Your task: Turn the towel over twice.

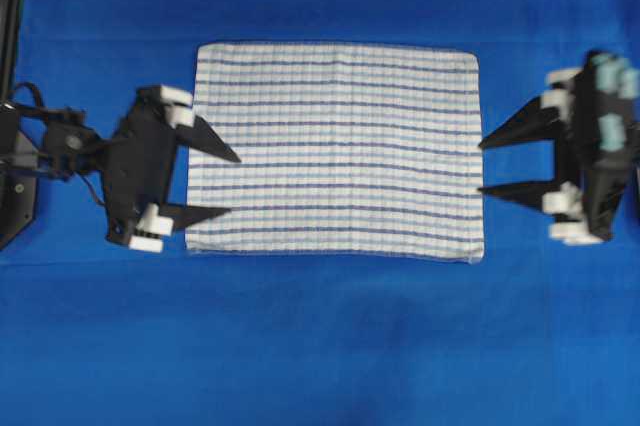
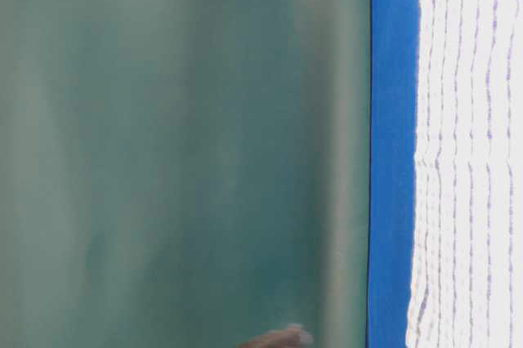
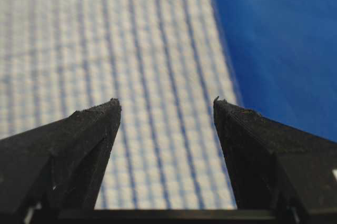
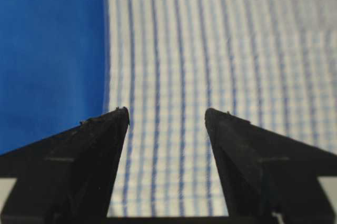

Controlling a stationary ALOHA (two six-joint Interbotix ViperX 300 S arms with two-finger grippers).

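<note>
White woven cloth striped in dark and light blue, the towel [image 1: 338, 151] was seen spread flat on the blue table sheet [image 1: 320, 346], near the middle of the overhead view, with its stripes running across from one arm's side to the other. The left gripper [image 1: 235, 186] was found at the towel's left edge, its two black fingers [image 3: 79, 145] spread wide with nothing between them; their tips overlapped the cloth in the overhead view, though contact could not be judged. The right gripper [image 1: 482, 166] was placed at the towel's right edge, its fingers [image 4: 84, 155] likewise parted wide and empty, the tips just at the hem. In both wrist views the striped weave was seen through the open gap. In the table-level view the towel [image 2: 470, 152] lay flat on the sheet.
</note>
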